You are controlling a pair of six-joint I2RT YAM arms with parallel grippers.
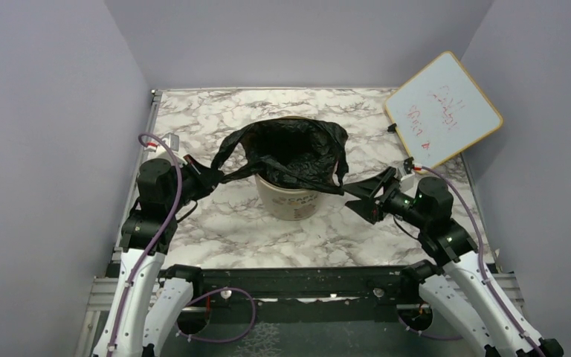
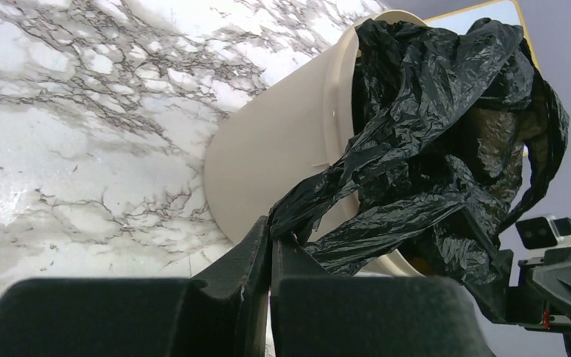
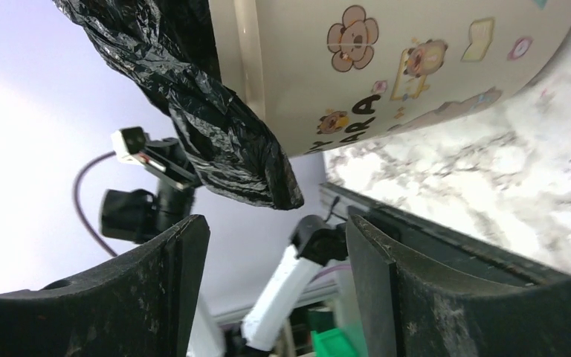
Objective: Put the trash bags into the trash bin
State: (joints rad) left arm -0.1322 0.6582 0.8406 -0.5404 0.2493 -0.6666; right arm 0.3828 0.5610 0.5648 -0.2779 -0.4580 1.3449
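Note:
The beige trash bin (image 1: 291,202) stands upright mid-table, and a glossy black trash bag (image 1: 291,151) is spread over its mouth and sinks down inside it. My left gripper (image 1: 221,177) is to the left of the bin, shut on a stretched corner of the bag. In the left wrist view the fingertips (image 2: 271,227) pinch that black strand, which runs up to the bag (image 2: 431,126) over the bin (image 2: 279,149). My right gripper (image 1: 354,198) stands open at the bin's right. In the right wrist view a loose bag flap (image 3: 230,149) hangs just above its gap (image 3: 276,227), untouched, beside the bin (image 3: 386,74).
A white board with a yellow frame (image 1: 444,109) leans at the back right corner. Grey walls close in the marble table (image 1: 215,238) on the left, back and right. A black rail (image 1: 297,281) runs along the near edge between the arm bases.

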